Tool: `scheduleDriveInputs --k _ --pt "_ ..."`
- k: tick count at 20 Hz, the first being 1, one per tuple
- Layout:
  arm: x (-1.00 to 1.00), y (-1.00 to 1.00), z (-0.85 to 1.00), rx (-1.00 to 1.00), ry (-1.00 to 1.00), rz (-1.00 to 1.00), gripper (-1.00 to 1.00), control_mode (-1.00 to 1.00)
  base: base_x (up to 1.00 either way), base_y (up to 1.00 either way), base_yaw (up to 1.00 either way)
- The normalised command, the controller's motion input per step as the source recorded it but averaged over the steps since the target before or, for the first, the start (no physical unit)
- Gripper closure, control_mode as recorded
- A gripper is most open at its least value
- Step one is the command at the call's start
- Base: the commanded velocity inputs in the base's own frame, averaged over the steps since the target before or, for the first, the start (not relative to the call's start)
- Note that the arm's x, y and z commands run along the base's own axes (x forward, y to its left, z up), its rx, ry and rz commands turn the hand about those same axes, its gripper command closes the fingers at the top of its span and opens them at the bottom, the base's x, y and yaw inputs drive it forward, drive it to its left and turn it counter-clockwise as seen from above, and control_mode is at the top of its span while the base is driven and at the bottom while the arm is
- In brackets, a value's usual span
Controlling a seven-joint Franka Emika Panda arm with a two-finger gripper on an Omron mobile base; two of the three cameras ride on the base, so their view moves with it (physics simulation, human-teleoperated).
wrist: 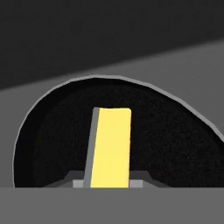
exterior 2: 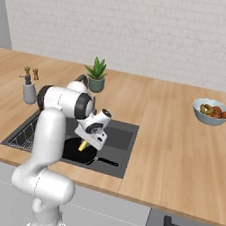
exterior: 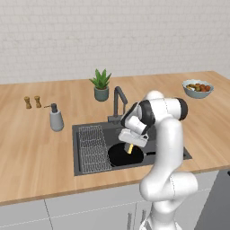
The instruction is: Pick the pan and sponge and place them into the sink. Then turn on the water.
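Note:
The black pan (exterior: 117, 156) lies flat inside the dark grey sink (exterior: 88, 131), its handle pointing right. Just above it hangs the sponge (exterior: 129, 148), standing on edge with its yellow side showing, and my gripper (exterior: 130, 144) is shut on it. In the right base view the sponge (exterior 2: 83, 146) hangs over the pan (exterior 2: 73, 153) in the sink (exterior 2: 121, 136). In the hand view the yellow sponge (wrist: 111, 146) stands between my fingertips, with the pan (wrist: 175, 144) right beneath it. The faucet (exterior: 118, 101) stands behind the basin; no water runs.
A wire rack (exterior: 93, 148) fills the sink's left part. On the counter stand a soap dispenser (exterior: 55, 118), two small shakers (exterior: 32, 102), a potted plant (exterior: 101, 84) and a fruit bowl (exterior: 197, 88) at the far right.

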Motion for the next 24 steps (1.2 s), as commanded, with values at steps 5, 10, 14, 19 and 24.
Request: scheduleDriveInputs --k 5,10,14,19,24 --pt "-0.04 0.28 -0.26 -0.07 -0.13 0.00 1.00 -1.00 0.00 0.00 0.00" --pt "-0.37 0.10 -0.02 -0.06 -0.21 0.00 -1.00 -1.00 0.00 0.00 0.00" --pt "-0.22 -0.04 0.31 0.00 -0.19 0.00 -1.00 -1.00 0.00 0.00 0.00" --pt "-0.18 -0.15 0.56 0.00 -0.17 0.00 -1.00 -1.00 0.00 0.00 0.00" --pt "-0.38 -0.26 0.63 0.00 -0.17 0.00 -1.00 -1.00 0.00 0.00 0.00"
